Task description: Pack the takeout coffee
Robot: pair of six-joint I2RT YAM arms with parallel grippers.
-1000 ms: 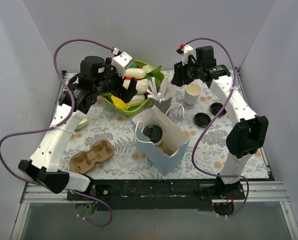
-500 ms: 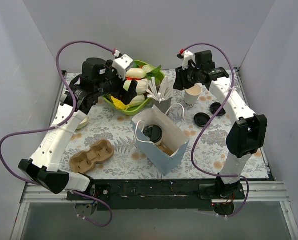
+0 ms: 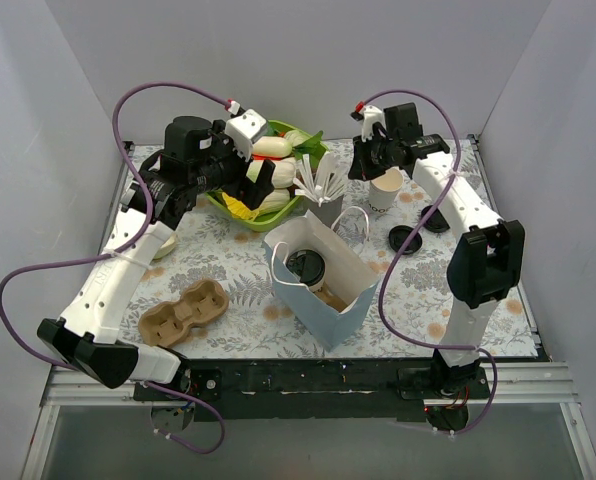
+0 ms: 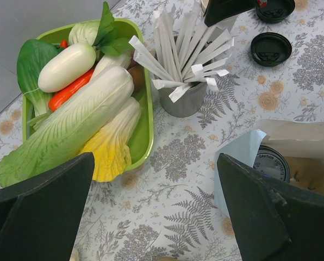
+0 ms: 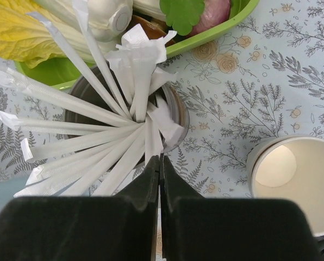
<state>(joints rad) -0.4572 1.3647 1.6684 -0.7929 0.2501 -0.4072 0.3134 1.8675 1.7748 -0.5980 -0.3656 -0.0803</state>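
Black right hand [image 5: 156, 159] has come down beside the cream-white paper cup w/ dark lettering [image 5: 292, 174] and snapped shut at the grey metal cup of white wrapped straws [image 5: 179, 117]. Can't tell if a straw's caught.

So imo straws come first. The cup's not packed yet: it stands lidless on the floral counter [image 3: 228, 260], just right of the straw cup.

Left hand [image 4: 155, 157] hangs wide open, empty.

Count:
- 1 open cup
- 1 lidded cup [image 3: 305, 266] inside the white paper bag [image 3: 328, 305]
- 2 loose round black plastic lids [image 3: 405, 238]
- 1 brown cardboard 2-slot carrier [image 3: 183, 312]
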